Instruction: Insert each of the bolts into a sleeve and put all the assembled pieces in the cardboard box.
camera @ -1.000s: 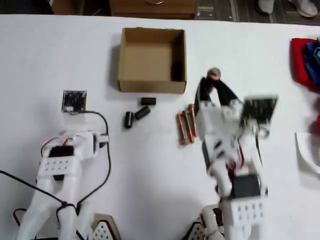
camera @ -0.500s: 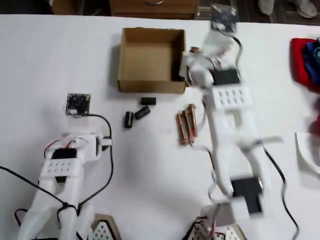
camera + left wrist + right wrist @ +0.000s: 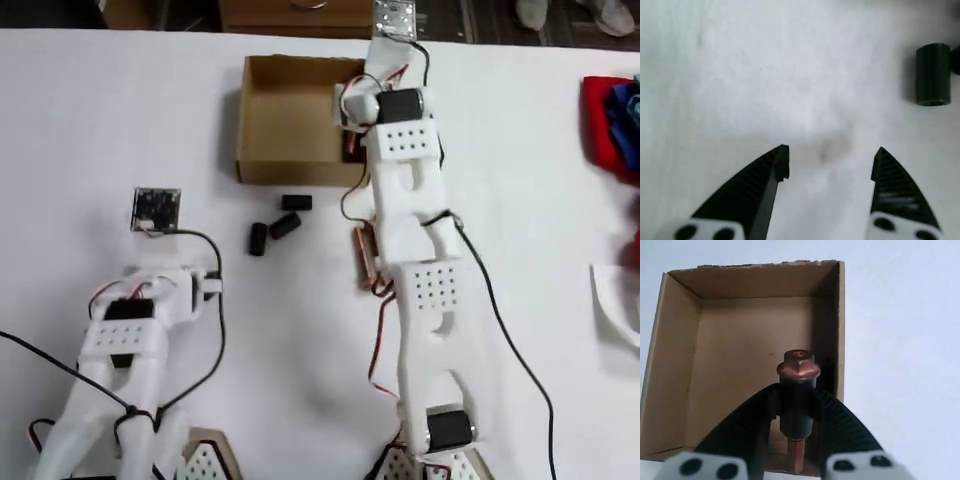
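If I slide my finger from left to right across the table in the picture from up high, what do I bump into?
left arm → black sleeves → copper bolts → red cloth

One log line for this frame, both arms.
right jaws: shut on sleeved bolt, over cardboard box | left jaws: open above table, by loose sleeve | loose bolts on table

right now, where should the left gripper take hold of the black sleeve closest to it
Grip the sleeve across its curved wall at mid-length, from above. It lies on its side on the table, only its left flank free. A second sleeve lies close by its right flank, so the left gripper's finger on that side should stay off that sleeve.
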### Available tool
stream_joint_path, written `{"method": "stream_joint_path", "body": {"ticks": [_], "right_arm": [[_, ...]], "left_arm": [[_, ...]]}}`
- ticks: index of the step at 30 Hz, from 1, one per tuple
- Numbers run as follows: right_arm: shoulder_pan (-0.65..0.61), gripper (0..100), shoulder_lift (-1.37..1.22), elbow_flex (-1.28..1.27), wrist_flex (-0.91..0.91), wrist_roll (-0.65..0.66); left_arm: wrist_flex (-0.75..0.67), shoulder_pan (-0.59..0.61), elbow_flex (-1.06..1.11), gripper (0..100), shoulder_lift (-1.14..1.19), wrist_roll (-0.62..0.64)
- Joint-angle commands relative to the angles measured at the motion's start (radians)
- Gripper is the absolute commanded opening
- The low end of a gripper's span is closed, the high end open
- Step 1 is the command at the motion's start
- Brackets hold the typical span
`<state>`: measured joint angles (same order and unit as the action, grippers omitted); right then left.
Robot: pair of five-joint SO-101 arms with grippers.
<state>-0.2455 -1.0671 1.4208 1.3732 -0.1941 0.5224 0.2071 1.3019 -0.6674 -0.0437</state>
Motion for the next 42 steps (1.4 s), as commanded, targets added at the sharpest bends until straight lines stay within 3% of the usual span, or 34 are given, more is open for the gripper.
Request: {"method": "stream_joint_path", "body": {"ticks": [1, 18, 27, 32, 38, 42], "right_arm": [[-0.016, 2.0, -0.013, 0.106, 0.007, -0.005], [-0.061, 2.0, -0.061, -0.021, -0.251, -0.005], [-0.059, 2.0, -0.071, -0.064, -0.252, -0.003], [-0.061, 2.0, -0.074, -0.066, -0.252, 0.121], [-0.064, 2.1, -0.074, -0.066, -0.228, 0.12], [-0.062, 2.1, -0.102, -0.063, -0.213, 0.044]], "left_arm": [[-0.017, -0.008, -0.024, 28, 0.028, -0.008], [-0.012, -0.008, -0.093, 28, 0.141, -0.008], [-0.012, -0.008, -0.093, 28, 0.141, -0.008], [-0.012, -0.008, -0.093, 28, 0.141, -0.008], [-0.012, -0.008, -0.093, 28, 0.141, -0.008], [-0.012, -0.008, -0.093, 28, 0.141, -0.008]]}}
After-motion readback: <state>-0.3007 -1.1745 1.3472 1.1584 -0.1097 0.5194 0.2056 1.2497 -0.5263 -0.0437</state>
